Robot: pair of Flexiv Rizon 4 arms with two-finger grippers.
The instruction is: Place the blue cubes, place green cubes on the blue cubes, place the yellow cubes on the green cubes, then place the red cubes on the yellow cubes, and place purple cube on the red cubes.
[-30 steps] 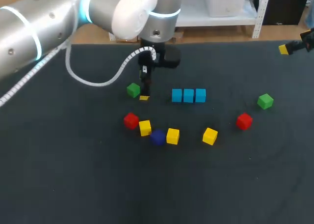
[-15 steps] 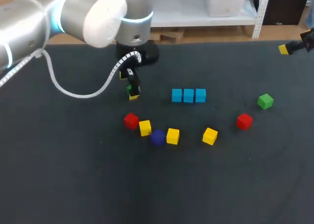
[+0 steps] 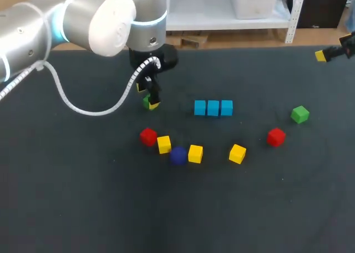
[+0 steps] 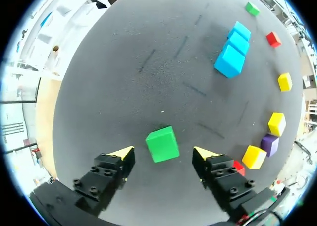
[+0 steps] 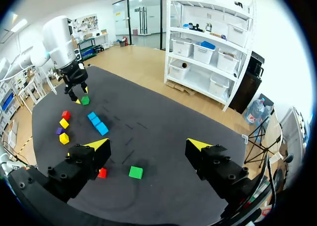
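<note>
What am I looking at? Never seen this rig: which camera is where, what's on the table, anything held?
A two-armed robot stands at a dark table. The head view looks down from above and behind it. Each round picture comes from a camera on one arm's wrist, looking along its fingers. The left tool has a green cube between its open fingers, touching neither. The right tool is open and empty, near the table's far right corner. On the table lie three blue cubes side by side in a row, a second green cube, two red cubes, three yellow cubes and one purple cube. Nothing is stacked or held.
</note>
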